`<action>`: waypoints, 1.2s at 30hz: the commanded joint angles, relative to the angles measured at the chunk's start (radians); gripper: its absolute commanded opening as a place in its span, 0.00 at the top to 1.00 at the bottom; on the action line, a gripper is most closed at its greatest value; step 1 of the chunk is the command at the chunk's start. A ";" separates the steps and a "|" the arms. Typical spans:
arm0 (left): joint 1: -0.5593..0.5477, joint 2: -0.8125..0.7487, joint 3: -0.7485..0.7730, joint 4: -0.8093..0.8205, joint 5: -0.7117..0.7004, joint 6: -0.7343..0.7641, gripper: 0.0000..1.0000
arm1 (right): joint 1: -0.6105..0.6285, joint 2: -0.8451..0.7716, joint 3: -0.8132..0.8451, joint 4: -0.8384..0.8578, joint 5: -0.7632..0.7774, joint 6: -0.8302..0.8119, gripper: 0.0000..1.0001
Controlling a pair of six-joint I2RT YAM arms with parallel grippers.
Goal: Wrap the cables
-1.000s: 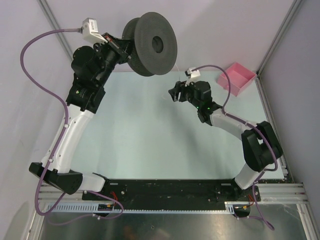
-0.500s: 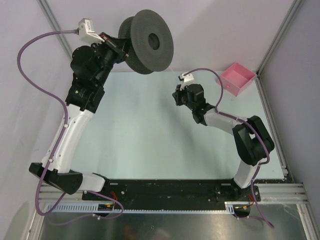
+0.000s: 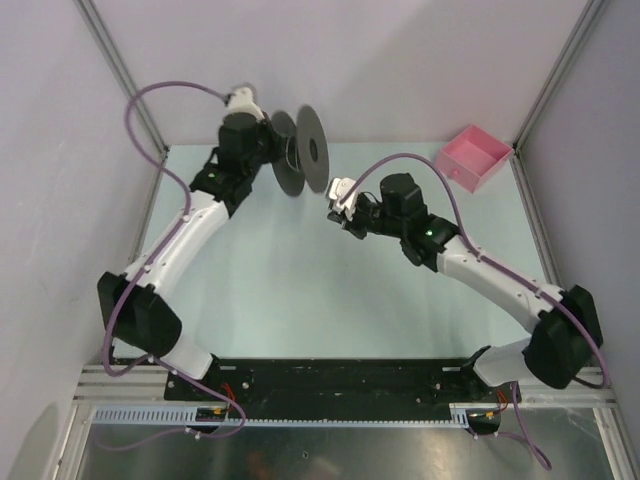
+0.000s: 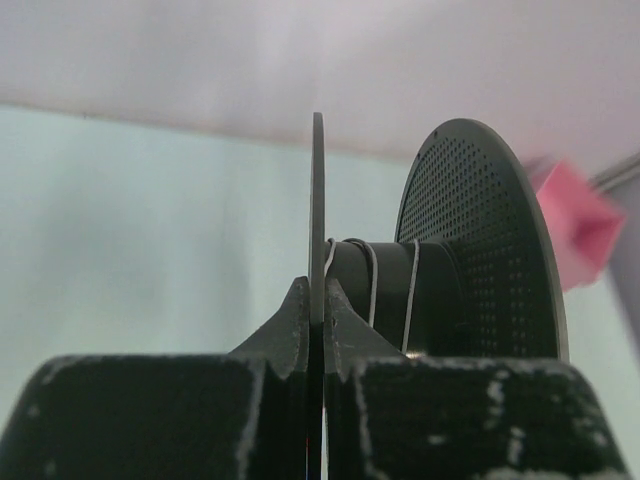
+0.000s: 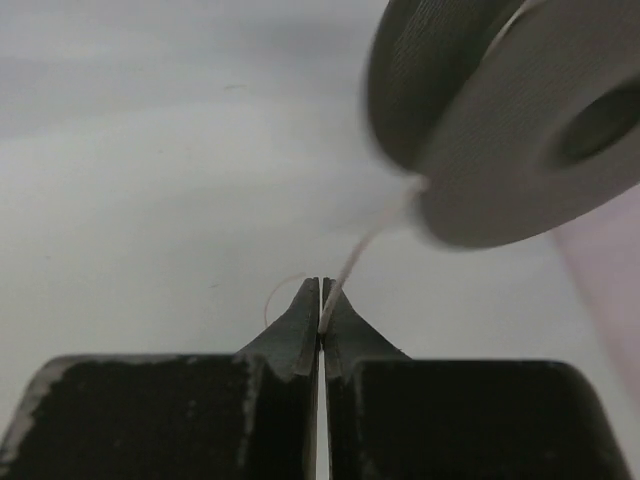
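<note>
The dark grey spool (image 3: 311, 148) hangs edge-on over the far middle of the table. In the left wrist view my left gripper (image 4: 317, 292) is shut on the thin rim of the spool's near flange (image 4: 317, 200). A few turns of the whitish cable (image 4: 372, 285) lie round the spool's core. My right gripper (image 3: 340, 215) sits just right of and below the spool. Seen from the right wrist, that gripper (image 5: 321, 292) is shut on the hair-fine cable (image 5: 360, 245), which runs taut up to the spool (image 5: 520, 120). A short curl of it pokes out left of the tips.
A pink open box (image 3: 472, 155) stands at the far right corner of the pale green table top (image 3: 280, 270). Metal frame posts rise at both far corners. Thick purple cables (image 3: 150, 110) loop along both arms.
My right gripper has shut on the cable, and its arm has stretched out to the left. The left arm has swung the spool lower and turned it edge-on.
</note>
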 commanded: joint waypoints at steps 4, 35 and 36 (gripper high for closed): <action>-0.092 -0.001 -0.093 0.067 0.033 0.275 1.00 | -0.001 -0.087 0.068 -0.061 0.024 -0.313 1.00; 0.069 -0.220 -0.150 0.055 0.958 0.322 1.00 | -0.444 0.161 0.317 -0.135 -0.236 -0.201 1.00; 0.075 -0.214 -0.122 0.055 0.974 0.302 1.00 | -0.445 0.161 0.306 -0.148 -0.251 -0.195 1.00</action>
